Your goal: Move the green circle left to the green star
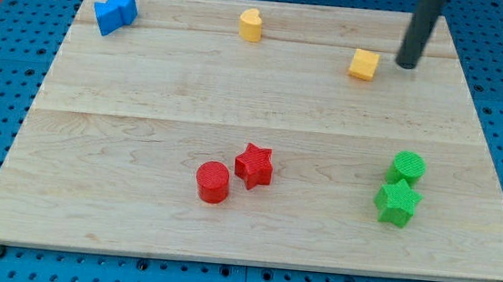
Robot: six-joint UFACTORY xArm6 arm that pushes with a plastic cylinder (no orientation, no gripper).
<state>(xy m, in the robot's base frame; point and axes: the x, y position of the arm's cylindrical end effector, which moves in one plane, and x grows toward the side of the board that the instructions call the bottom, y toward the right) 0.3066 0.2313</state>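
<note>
The green circle (408, 167) sits at the view's lower right on the wooden board (147, 86). The green star (398, 203) lies just below it, touching or nearly touching. My tip (407, 64) is at the view's upper right, far above both green blocks, just right of the yellow block (363, 64).
A red star (254, 166) and a red circle (213, 181) sit at the lower middle. A yellow rounded block (251, 25) is at the top middle. A blue block (115, 12) is at the top left. Blue pegboard surrounds the board.
</note>
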